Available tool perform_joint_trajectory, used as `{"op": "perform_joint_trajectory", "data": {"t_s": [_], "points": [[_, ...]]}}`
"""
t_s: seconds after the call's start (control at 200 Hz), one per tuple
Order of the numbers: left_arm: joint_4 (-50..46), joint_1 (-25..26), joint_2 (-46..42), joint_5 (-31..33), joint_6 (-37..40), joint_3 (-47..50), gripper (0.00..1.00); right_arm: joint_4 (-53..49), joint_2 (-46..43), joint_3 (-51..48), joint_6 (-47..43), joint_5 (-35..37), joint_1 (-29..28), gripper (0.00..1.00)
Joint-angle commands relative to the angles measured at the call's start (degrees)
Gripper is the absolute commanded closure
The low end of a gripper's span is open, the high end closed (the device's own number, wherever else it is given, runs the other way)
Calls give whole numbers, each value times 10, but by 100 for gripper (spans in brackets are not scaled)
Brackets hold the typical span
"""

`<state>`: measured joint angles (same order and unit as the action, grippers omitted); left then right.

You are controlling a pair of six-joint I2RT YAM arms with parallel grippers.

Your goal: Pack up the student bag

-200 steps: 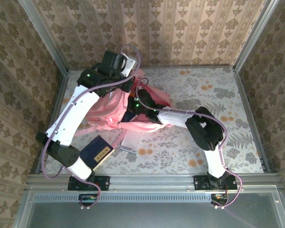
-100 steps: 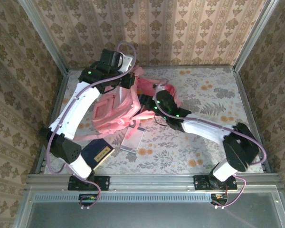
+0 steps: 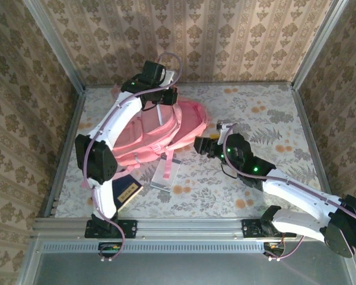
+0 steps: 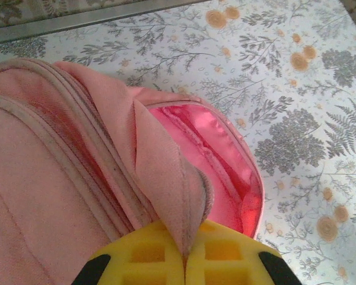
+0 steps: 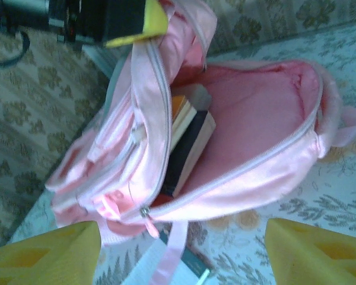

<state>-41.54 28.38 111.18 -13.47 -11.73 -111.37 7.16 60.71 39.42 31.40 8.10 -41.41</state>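
The student bag (image 3: 148, 133) is a large pink backpack lying on the table's left side, its main compartment unzipped. My left gripper (image 3: 164, 98) is at the bag's top edge, its yellow fingers (image 4: 225, 258) shut on a fold of the pink flap (image 4: 172, 178) and holding the mouth open. In the right wrist view the bag (image 5: 255, 130) gapes, with an orange-edged book and a dark book (image 5: 190, 133) standing inside. My right gripper (image 3: 203, 144) hovers just outside the opening, to its right. It (image 5: 181, 261) is open, with nothing between its fingers.
A dark blue book with a gold label (image 3: 126, 190) lies by the left arm's base. A flat clear case (image 3: 166, 171) rests in front of the bag, partly under a pink strap (image 5: 172, 249). Patterned walls and metal rails (image 3: 71, 136) enclose the table.
My right gripper has pulled back out of the bag toward the right and near side, and its jaws have opened wider. The left gripper has shifted right with the flap, and the bag's right end moved left.
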Motion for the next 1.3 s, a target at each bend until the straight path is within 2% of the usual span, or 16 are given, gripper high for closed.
{"op": "perform_joint_trajectory", "data": {"t_s": [0.0,0.035,0.05,0.09,0.16,0.215,0.305,0.46,0.555,0.64,0.745,0.84,0.925,1.05,1.27,1.295], "points": [[-28,-18,15,71,29,-27,93,-26,-1,-3,-37,-54,1,27],[-40,-18,26,83,33,-36,92,-31,4,1,-39,-65,1,27],[-46,-34,29,83,34,-40,92,-32,6,3,-40,-70,1,27],[-57,-46,38,63,27,-51,88,-36,13,9,-41,-83,1,27],[-44,-52,23,5,4,-40,67,-42,23,19,-43,-103,-1,27],[-10,-45,-12,-17,-9,-1,50,-47,27,23,-44,-111,-2,27],[15,-33,-79,-29,-23,52,37,-54,28,24,-47,-110,-3,27],[18,-47,-226,-10,-62,197,32,-64,17,11,-55,-97,-2,27],[9,-71,-313,-30,-89,285,29,-64,14,-1,-56,-95,-2,27],[-8,-69,-384,-6,-115,370,27,-71,13,-6,-56,-95,-2,27],[-55,-68,-444,41,-185,467,21,-83,8,-10,-55,-88,-2,27],[-88,-65,-475,47,-236,544,19,-85,0,-16,-58,-80,0,27],[-98,-64,-496,35,-261,605,11,-90,-2,-18,-60,-76,3,27],[-70,-60,-506,9,-274,687,8,-93,0,-18,-62,-78,4,26],[-43,-26,-452,31,-275,733,6,-105,-11,-18,-65,-76,5,25],[-39,-4,-440,38,-276,735,6,-107,-14,-20,-65,-75,5,25]]}}
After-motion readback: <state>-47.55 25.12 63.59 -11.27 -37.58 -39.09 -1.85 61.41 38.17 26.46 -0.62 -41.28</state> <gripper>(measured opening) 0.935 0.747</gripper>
